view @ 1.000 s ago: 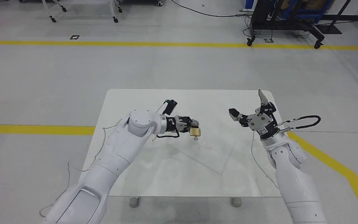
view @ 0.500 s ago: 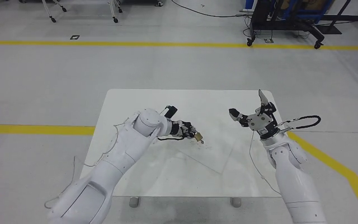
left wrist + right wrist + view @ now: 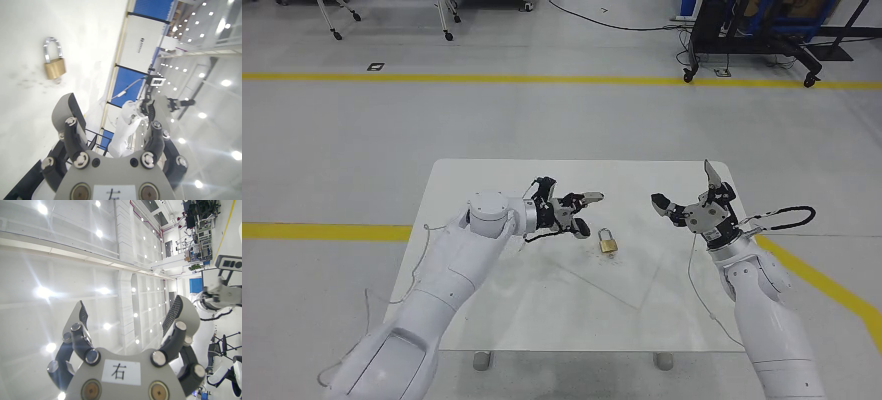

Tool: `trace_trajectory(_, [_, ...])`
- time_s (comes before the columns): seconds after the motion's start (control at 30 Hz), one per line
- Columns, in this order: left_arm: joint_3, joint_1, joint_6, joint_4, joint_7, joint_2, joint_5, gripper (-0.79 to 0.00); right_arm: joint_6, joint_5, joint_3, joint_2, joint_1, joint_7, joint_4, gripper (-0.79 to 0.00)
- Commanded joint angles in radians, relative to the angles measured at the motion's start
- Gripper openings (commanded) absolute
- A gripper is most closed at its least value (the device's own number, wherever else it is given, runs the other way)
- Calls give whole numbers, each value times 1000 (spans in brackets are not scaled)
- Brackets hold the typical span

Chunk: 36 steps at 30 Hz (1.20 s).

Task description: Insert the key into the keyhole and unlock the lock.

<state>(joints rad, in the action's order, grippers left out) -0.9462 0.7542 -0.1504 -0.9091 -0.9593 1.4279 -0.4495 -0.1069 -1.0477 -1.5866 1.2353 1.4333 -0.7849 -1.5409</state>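
The white table [image 3: 472, 180] has a smooth, matte top with rounded corners, and a thin clear sheet [image 3: 627, 285] lies flat across its middle.

Both white arms are out over it. The left arm is stretched low across the table from its left side. The left gripper [image 3: 587, 211] is turned on its side, with its two grey fingers spread wide and nothing between them. The right arm stands over the table's right side with its wrist tipped up. The right gripper [image 3: 685, 188] is also splayed and empty, and its ribbed black pads [image 3: 171, 313] face each other across a broad gap.

The padlock [image 3: 608, 241] lies flat on the table, just beside the left gripper on the side nearer the robot. It touches neither gripper and is well apart from the right one. It has a blocky brass body and a bright curved steel shackle that points away from the robot.

The left wrist view brings the padlock [image 3: 54, 68] in close. Both shackle legs meet the body, and a small silvery stub [image 3: 57, 80] sticks out of the base; I can't tell whether that is the key. Faint grey smudges [image 3: 24, 83] dot the tabletop beside it. The right wrist view looks past the right gripper [image 3: 129, 303] to ceiling lights.
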Motion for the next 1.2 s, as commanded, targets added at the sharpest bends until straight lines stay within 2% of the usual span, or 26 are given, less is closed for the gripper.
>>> trace_trajectory(0.0, [-31,4,64,-22,15,-10,9,0,0,0,0,0,0,0,0,0])
trace_trajectory(0.13, [-114,30,163,-81,53,-40,57,0,0,0,0,0,0,0,0,0])
trace_trajectory(0.23, [-169,61,199,-160,88,-65,140,0,0,0,0,0,0,0,0,0])
trace_trajectory(0.47, [-269,146,182,-314,119,-112,292,0,0,0,0,0,0,0,0,0])
trace_trajectory(0.53, [-300,173,180,-330,125,-114,222,0,0,0,0,0,0,0,0,0])
trace_trajectory(1.07, [-300,173,180,-330,125,-114,222,0,0,0,0,0,0,0,0,0])
trace_trajectory(1.17, [-300,173,180,-330,125,-114,222,0,61,83,-7,-3,2,32,-20,0])
